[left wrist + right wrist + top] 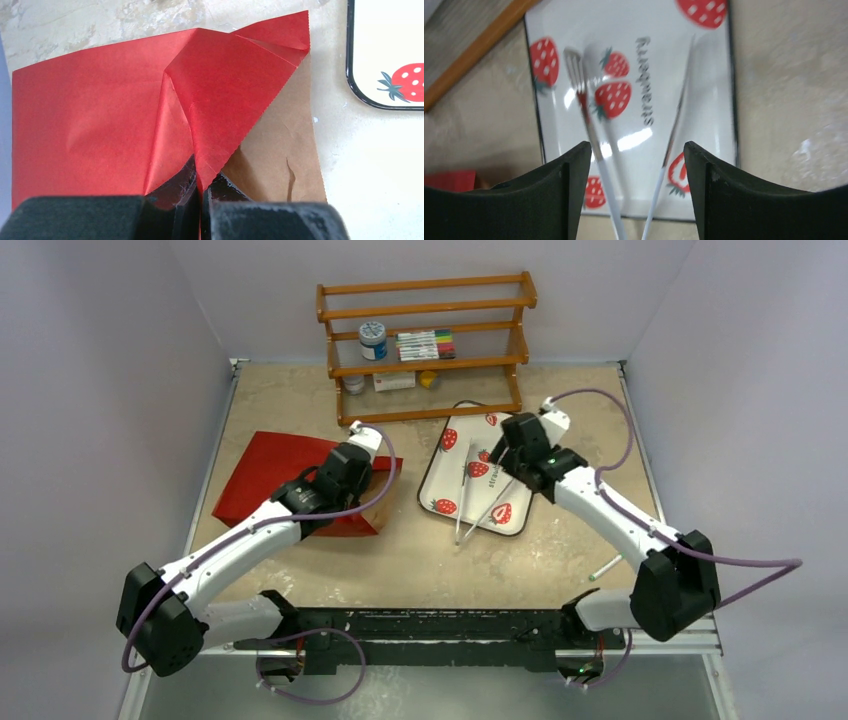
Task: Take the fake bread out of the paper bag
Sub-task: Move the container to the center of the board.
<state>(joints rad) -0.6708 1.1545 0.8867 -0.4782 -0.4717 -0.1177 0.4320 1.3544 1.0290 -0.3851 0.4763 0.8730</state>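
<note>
The paper bag (265, 475) lies flat on the left of the table, glossy red outside. Its brown inside (280, 145) shows at the serrated mouth, which faces the tray. My left gripper (365, 495) is at the middle of the bag's mouth. In the left wrist view that gripper (205, 192) is shut on a raised fold of the bag's red top layer (225, 90). My right gripper (503, 462) hovers over the tray, and in the right wrist view it (637, 147) is open with nothing between its fingers. The fake bread is hidden.
A white strawberry-print tray (448, 462) (704, 75) lies right of the bag with a fork (584, 100) and a thin white-handled utensil (676, 115) sticking over its near rim. A wooden rack (430, 365) with markers and jars stands at the back. A white stick (605, 568) lies near the right arm.
</note>
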